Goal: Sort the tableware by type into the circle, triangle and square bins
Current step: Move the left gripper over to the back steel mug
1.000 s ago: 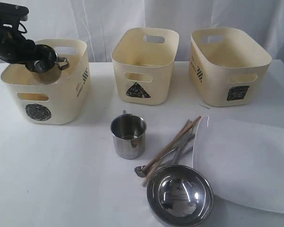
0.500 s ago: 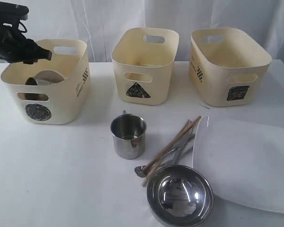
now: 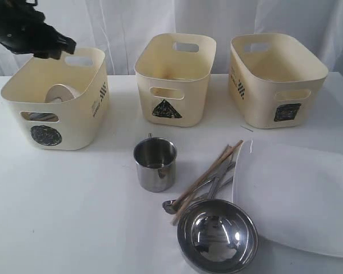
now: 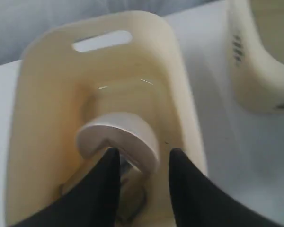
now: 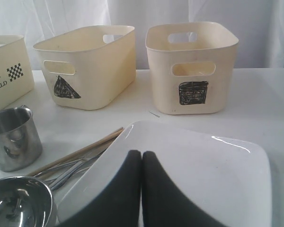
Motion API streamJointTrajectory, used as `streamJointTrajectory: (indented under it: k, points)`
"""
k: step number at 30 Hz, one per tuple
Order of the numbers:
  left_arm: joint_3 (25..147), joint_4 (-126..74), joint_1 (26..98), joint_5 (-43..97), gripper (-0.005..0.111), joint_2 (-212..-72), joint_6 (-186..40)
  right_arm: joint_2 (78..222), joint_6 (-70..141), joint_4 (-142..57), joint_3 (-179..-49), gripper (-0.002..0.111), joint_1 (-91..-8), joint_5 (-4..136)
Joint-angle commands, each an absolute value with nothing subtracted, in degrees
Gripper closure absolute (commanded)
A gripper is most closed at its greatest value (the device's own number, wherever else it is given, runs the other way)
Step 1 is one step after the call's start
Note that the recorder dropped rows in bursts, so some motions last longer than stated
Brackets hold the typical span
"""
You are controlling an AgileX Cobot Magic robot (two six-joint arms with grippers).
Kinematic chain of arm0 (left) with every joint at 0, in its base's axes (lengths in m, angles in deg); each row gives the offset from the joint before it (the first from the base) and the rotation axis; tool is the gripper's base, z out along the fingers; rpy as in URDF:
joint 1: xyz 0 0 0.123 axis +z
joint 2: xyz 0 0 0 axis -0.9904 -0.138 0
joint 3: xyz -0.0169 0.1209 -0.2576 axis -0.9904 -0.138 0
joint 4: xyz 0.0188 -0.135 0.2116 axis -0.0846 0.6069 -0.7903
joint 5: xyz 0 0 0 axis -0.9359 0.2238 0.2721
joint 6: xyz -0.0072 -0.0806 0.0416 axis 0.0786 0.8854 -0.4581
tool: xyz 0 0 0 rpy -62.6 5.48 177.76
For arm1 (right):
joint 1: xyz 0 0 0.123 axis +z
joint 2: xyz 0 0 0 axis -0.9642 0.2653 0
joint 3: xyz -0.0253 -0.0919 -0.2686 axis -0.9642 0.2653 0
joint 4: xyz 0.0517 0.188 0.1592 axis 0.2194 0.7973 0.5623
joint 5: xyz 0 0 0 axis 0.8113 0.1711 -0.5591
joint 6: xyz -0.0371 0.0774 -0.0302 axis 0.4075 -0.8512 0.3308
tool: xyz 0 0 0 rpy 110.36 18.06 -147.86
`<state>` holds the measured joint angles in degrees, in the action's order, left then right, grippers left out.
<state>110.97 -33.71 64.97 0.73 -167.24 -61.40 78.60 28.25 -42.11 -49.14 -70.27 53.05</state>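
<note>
Bowl (image 4: 118,135) in circle bin (image 4: 38,118) beneath parted left fingers (image 4: 102,189), right fingers (image 5: 123,189) pressed together over plate (image 5: 203,170)

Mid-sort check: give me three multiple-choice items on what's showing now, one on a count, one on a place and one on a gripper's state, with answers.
1. How many steel mugs stand on the table outside the bins?
A. none
B. one
C. three

2. Where is the small white bowl?
A. in the circle bin
B. in the square bin
C. on the table

3. The right gripper is:
A. shut and empty
B. wide open
C. clamped on one of the steel mugs

Answers:
1 B: only one mug shows on the table.
2 A: the bowl leans tilted inside the bin marked with a circle.
3 A: its jaws meet with nothing between them.
</note>
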Motion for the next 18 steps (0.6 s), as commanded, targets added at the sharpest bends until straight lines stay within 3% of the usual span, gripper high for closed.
streamJointTrajectory:
  k: [1,7,12,18]
  points:
    - [111.0,-32.4,59.6,-7.7,0.067,-165.8,-63.5,78.2,28.3,-42.1,-49.0,0.108,-70.6,53.5]
    - [111.0,-32.1,53.2,-10.9,0.067,-165.8,-63.5,78.2,28.3,-42.1,-49.0,0.108,-70.6,53.5]
    - [111.0,-32.0,48.3,-10.9,0.06,-167.1,-64.0,78.2,28.3,-42.1,-49.0,0.108,-70.6,53.5]
    - [111.0,-31.4,46.6,-11.8,0.054,-172.3,-64.7,78.2,28.3,-42.1,-49.0,0.108,-70.6,53.5]
